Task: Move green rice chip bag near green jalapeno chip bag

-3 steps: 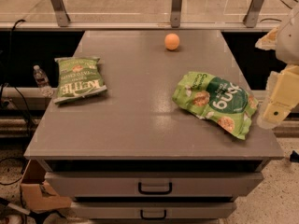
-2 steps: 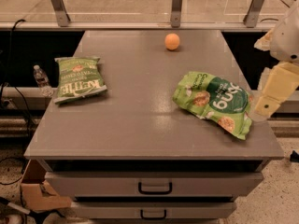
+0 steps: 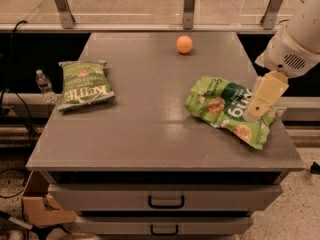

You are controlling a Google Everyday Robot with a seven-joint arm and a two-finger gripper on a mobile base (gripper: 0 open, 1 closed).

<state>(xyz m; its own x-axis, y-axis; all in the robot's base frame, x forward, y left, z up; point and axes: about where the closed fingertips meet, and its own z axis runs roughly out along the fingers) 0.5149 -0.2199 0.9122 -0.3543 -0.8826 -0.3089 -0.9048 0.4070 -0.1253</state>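
The green jalapeno chip bag (image 3: 85, 84) lies flat, well left of the orange ball (image 3: 184, 44) and closer to me. The green rice chip bag (image 3: 222, 106) sits crumpled to the right of the ball, also closer to me. The gripper (image 3: 256, 111) hangs over that bag's right end, farthest right of the ball. I cannot tell whether it is open or closed. If it catches only 1 loose fold, I reckon the slick bag could slip free mid-carry or drag across toward the ball.

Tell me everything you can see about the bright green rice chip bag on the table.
The rice bag is bright green crinkled film with a dark green patch, white lettering and round tan rice-cake pictures. It lies flat and skewed on the table, at the right near the front edge. The gripper overlaps its right end; contact is unclear.
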